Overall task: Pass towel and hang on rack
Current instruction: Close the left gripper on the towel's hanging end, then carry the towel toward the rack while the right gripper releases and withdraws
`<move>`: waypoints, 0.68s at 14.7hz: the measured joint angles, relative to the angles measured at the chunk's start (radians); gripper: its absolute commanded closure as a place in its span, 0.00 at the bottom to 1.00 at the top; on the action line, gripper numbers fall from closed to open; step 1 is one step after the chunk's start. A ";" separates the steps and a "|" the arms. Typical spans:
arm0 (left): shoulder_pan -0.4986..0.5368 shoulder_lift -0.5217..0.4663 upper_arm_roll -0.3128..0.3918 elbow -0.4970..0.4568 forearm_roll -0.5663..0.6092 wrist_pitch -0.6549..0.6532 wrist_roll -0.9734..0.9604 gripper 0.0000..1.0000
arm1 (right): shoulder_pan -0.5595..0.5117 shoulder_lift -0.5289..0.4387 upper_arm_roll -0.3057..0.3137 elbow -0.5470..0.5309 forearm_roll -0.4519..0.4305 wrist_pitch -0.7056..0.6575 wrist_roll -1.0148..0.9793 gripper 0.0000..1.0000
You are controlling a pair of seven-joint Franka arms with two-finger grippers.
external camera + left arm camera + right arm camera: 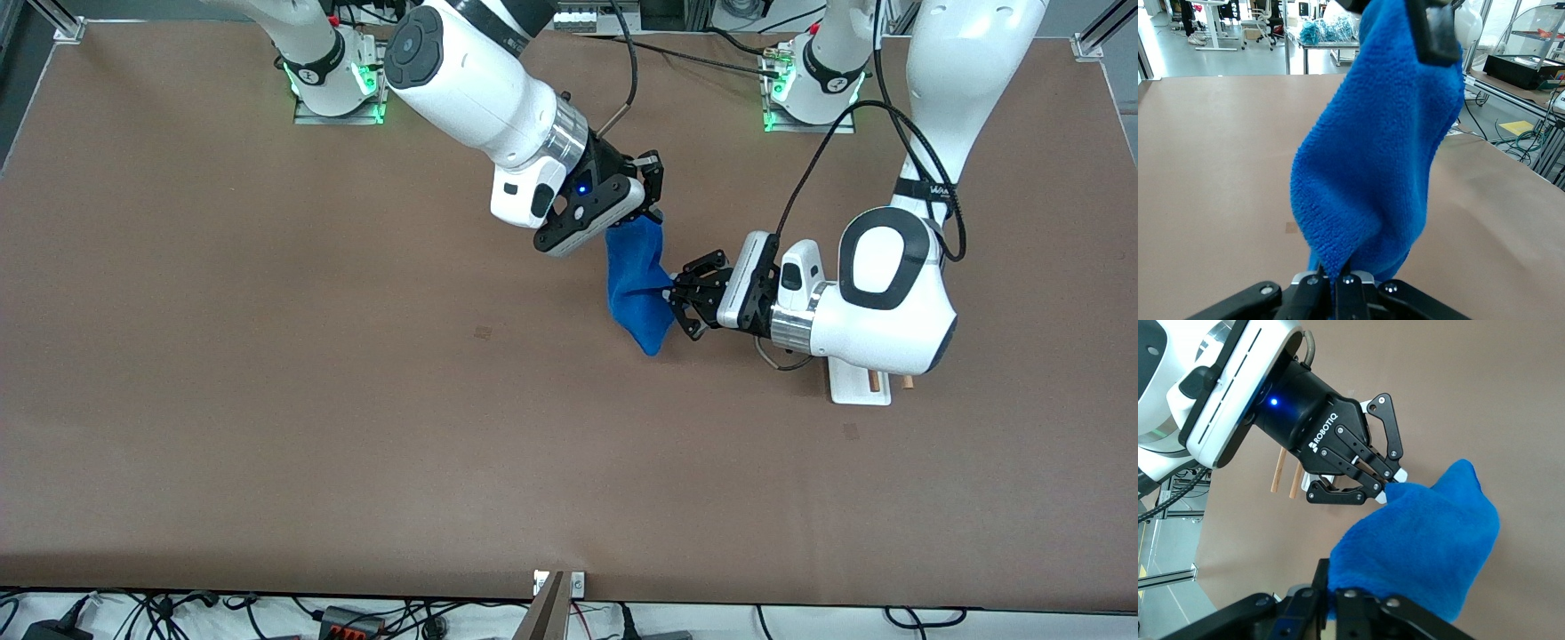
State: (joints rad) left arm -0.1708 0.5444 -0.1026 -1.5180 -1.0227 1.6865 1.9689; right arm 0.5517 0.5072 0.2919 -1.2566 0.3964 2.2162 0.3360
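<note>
In the front view, the towel [637, 289] hung in the air over the middle of the bench, held by both arms. The right gripper [655, 206] pinched its top end; the left gripper [677, 297] was clamped on its side lower down. The rack [861, 387] stood toward the left arm's end, mostly hidden under that arm.

In the left wrist view, the left gripper [1338, 283] was closed on the towel's [1371, 153] lower edge.

In the right wrist view, the right gripper [1331, 600] gripped the towel [1425, 553], and the left gripper [1388, 483] bit its edge.
</note>
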 measured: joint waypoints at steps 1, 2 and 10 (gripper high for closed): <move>0.001 0.000 0.003 0.000 0.002 0.000 -0.007 0.99 | 0.000 0.000 0.000 0.000 0.000 0.001 0.001 0.00; 0.003 -0.003 0.007 0.001 0.014 0.000 -0.023 0.99 | 0.000 0.000 0.000 0.000 0.000 0.001 0.001 0.00; 0.111 -0.080 0.018 0.079 0.285 -0.134 -0.282 1.00 | -0.035 0.000 -0.134 -0.010 -0.021 -0.082 0.017 0.00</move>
State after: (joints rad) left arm -0.0602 0.4640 -0.0846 -1.4390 -0.7381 1.5526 1.6866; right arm 0.5166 0.5074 0.1578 -1.2662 0.3758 2.1345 0.3527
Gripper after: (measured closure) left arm 0.974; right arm 0.000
